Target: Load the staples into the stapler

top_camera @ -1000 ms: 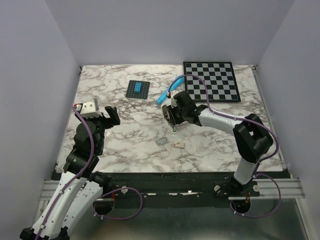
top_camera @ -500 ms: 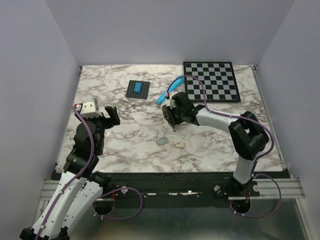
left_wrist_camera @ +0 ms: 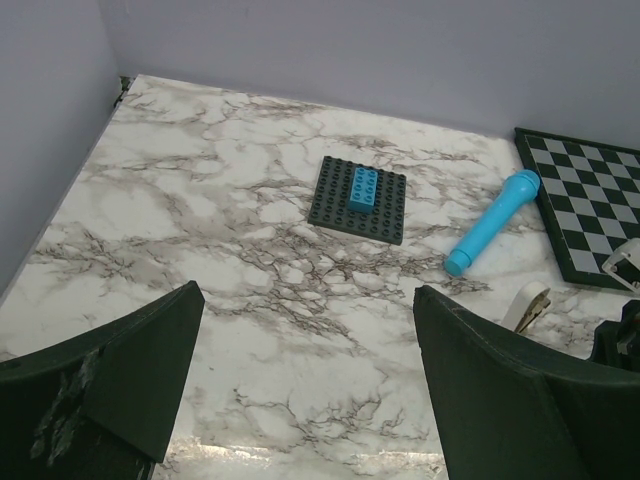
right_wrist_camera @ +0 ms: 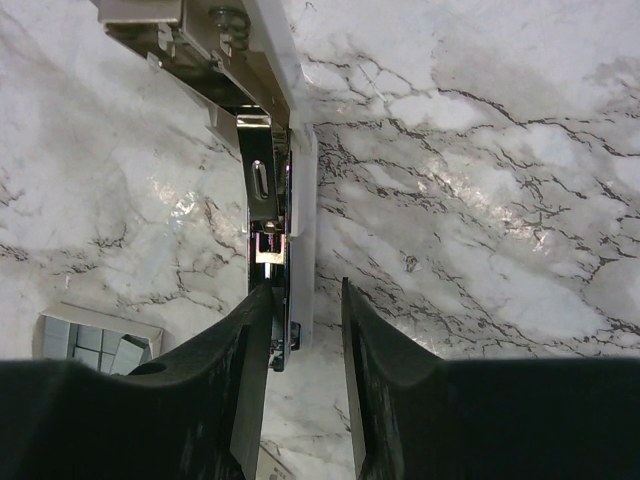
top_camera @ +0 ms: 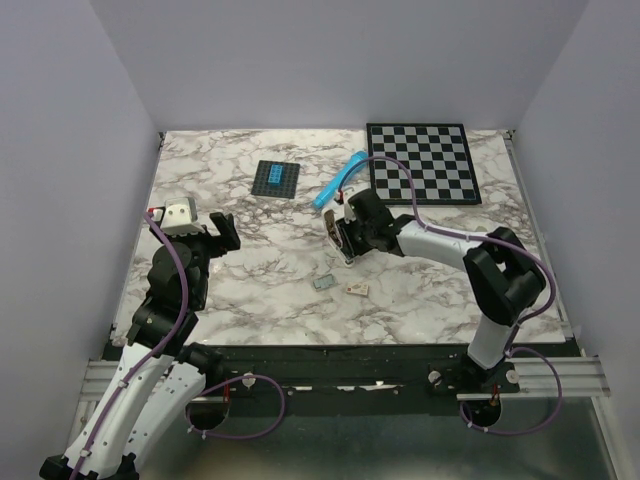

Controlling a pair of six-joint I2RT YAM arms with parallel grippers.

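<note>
The cream-white stapler (right_wrist_camera: 300,215) lies opened on the marble table, its shiny metal rail (right_wrist_camera: 262,200) exposed. My right gripper (right_wrist_camera: 302,345) is open and straddles the stapler's near end: the left finger overlaps it, and a gap shows at the right finger. In the top view the gripper (top_camera: 346,243) is at mid-table over the stapler (top_camera: 338,230). The staples (top_camera: 323,283), a small silvery-grey block, lie just in front, and show at the left of the right wrist view (right_wrist_camera: 92,340). My left gripper (top_camera: 222,230) is open and empty at the left, also shown in its own wrist view (left_wrist_camera: 310,385).
A blue cylinder (top_camera: 338,178) lies beyond the stapler. A chessboard (top_camera: 420,162) is at the back right. A dark brick plate with a blue brick (top_camera: 276,178) is at the back middle. A small cream piece (top_camera: 357,288) lies beside the staples.
My right gripper has shifted slightly at the stapler, and its elbow has moved a little. The left arm has not moved.
</note>
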